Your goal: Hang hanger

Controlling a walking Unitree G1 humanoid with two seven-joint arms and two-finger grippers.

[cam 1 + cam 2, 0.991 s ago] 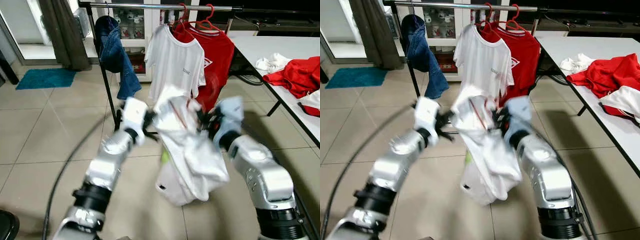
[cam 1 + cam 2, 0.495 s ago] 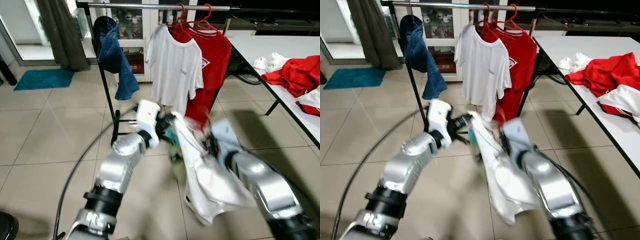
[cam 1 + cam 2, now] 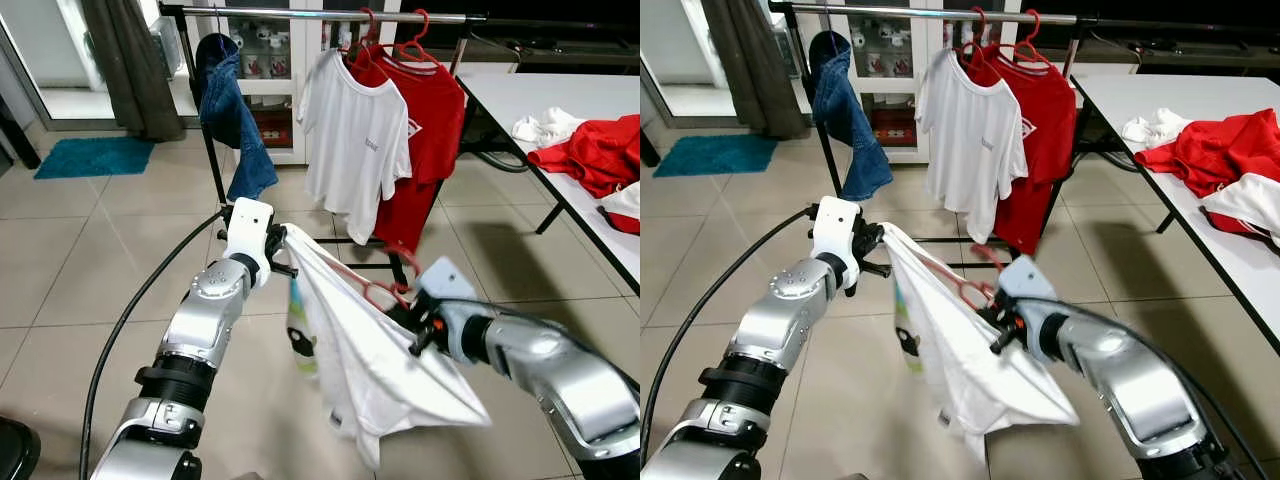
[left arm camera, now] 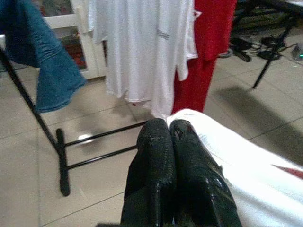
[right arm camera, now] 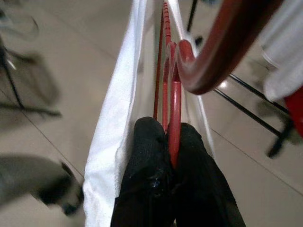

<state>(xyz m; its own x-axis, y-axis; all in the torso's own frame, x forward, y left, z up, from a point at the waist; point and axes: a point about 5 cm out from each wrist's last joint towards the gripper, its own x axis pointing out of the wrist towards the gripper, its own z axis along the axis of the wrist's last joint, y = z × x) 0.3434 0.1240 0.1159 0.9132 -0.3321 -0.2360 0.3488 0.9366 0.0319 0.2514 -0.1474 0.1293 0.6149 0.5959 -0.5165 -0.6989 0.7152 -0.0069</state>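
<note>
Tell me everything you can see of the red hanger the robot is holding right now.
The red hanger looks like thin moulded plastic with a curved hook. It sits inside a white T-shirt, its arm running under the cloth toward the left gripper, which is shut on the shirt's edge. The right gripper is shut on the hanger just below the hook, which sticks out of the neck opening. Hanger and shirt are stretched between both arms above the tiled floor, short of the clothes rail; it is not hung.

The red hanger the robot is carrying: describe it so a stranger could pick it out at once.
In front of the clothes rail, the two silver arms stretch a white T-shirt between them. The red hanger sits inside its neck, gripped by the right gripper. Unlike the rail's red hangers, it hangs on nothing.
</note>
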